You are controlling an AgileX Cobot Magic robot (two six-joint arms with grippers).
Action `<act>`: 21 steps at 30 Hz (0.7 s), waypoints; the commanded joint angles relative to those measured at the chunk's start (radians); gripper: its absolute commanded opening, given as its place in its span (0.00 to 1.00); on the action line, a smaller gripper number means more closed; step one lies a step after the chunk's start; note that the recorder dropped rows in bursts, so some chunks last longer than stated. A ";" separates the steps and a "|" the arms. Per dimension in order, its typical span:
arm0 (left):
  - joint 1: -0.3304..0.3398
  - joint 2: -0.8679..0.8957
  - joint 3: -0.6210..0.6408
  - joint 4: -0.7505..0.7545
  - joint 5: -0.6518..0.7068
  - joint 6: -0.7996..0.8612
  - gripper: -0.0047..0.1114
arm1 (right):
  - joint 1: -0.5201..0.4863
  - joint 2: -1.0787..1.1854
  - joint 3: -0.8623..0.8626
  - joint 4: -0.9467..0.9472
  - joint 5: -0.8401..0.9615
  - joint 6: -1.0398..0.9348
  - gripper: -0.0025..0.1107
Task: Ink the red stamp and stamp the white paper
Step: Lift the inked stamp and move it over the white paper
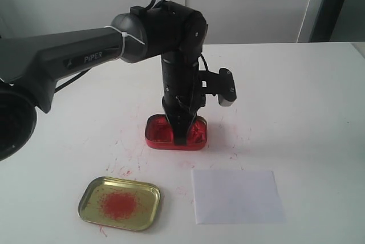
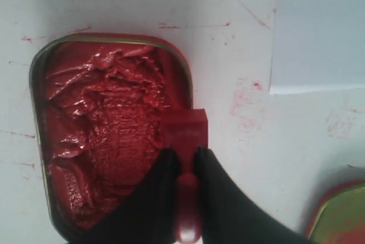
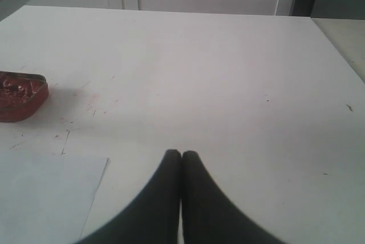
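Note:
My left gripper (image 2: 185,155) is shut on the knob handle of the red stamp (image 2: 185,131). The stamp's square base sits at the edge of the red ink tin (image 2: 102,135), over the red paste. In the exterior view the left gripper (image 1: 181,134) points straight down into the same tin (image 1: 157,135), and the stamp is hidden behind its fingers. The white paper (image 1: 236,195) lies flat in front of the tin, to the right; a corner of it shows as the white paper (image 3: 45,198) in the right wrist view. My right gripper (image 3: 181,154) is shut with nothing in it, over bare table.
A gold tin lid (image 1: 120,202) smeared with red lies at the front left. Red smudges mark the white table (image 1: 296,96) around the tin. The left arm stretches in from the left edge.

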 commanded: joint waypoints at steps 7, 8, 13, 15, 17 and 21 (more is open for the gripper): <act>-0.018 -0.063 0.001 0.000 0.039 -0.041 0.04 | 0.001 -0.005 0.005 0.001 -0.014 -0.003 0.02; -0.018 -0.064 0.001 0.000 0.045 -0.041 0.04 | 0.001 -0.005 0.005 0.001 -0.014 -0.003 0.02; -0.028 -0.069 0.001 -0.006 0.078 -0.052 0.04 | 0.001 -0.005 0.005 0.001 -0.014 -0.003 0.02; -0.038 -0.069 0.001 -0.004 0.088 -0.057 0.04 | 0.001 -0.005 0.005 0.001 -0.014 -0.003 0.02; -0.065 -0.069 0.001 -0.004 0.088 -0.064 0.04 | 0.001 -0.005 0.005 0.001 -0.014 -0.003 0.02; -0.108 -0.069 0.001 -0.004 0.087 -0.082 0.04 | 0.001 -0.005 0.005 0.001 -0.014 -0.003 0.02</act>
